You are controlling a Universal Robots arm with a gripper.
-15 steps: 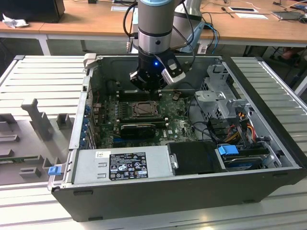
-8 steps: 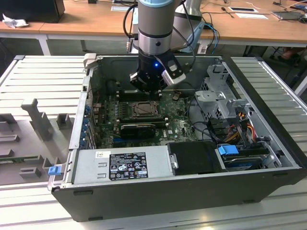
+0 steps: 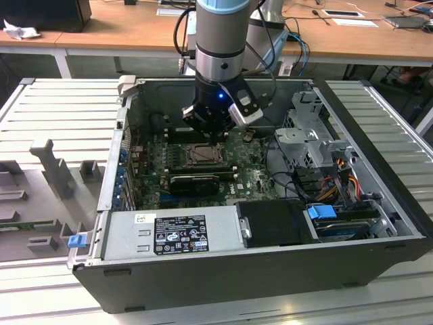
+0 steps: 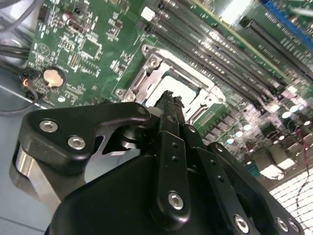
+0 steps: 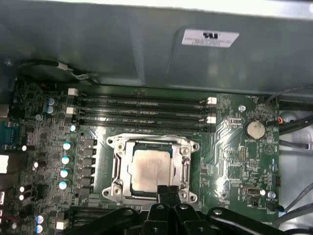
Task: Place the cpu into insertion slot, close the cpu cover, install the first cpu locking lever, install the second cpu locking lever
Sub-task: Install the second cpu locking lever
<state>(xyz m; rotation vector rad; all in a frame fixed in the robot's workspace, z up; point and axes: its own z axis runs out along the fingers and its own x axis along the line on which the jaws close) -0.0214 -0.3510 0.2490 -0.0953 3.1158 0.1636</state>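
Tool (image 5: 168, 192): nearest your first wrist view; fingers pressed together, holding nothing, tips at the socket's near edge.
Cpu (image 5: 151, 169): seated in the insertion slot (image 5: 117, 166), mid-motherboard (image 5: 234, 161).
Cpu cover (image 5: 185, 169): you can see the metal frame lying flat around the chip; judged closed.
Levers: too small to tell whether latched; likely what remains.

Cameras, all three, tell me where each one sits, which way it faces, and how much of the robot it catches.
Exterior view: off the arm, above the open computer case, looking down; shows the arm and gripper.
First wrist view: rides the arm, faces the motherboard; the cpu sits under the cpu cover, fingertips shut at its edge.
Second wrist view: close behind the gripper, looking obliquely past it.
Both wrist views share the cpu and gripper.
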